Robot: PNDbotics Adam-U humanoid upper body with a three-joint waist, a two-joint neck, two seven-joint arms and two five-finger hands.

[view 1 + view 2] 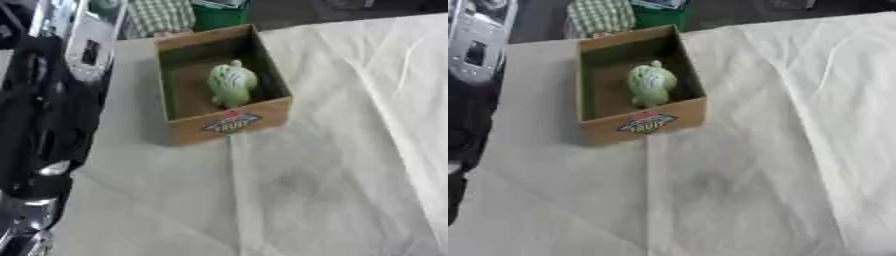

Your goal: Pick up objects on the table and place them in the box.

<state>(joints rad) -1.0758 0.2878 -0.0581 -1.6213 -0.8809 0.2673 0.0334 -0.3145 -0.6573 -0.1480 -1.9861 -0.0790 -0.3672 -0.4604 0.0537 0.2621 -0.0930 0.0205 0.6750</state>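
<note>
While my left arm is looming black and glossy, fingers indiscernible, I am watching a ribbed green object sitting inside the cardboard box on creased white cloth.

White cloth over table; green bin behind.

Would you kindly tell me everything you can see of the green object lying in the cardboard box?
The green object is a pale green, rounded thing with lighter streaks and a small nub at its far end; what it is I cannot tell. It looks soft or matte. It rests on the floor of the open cardboard box, toward the right side and near the front wall, which carries a printed logo. No hand touches it.
</note>
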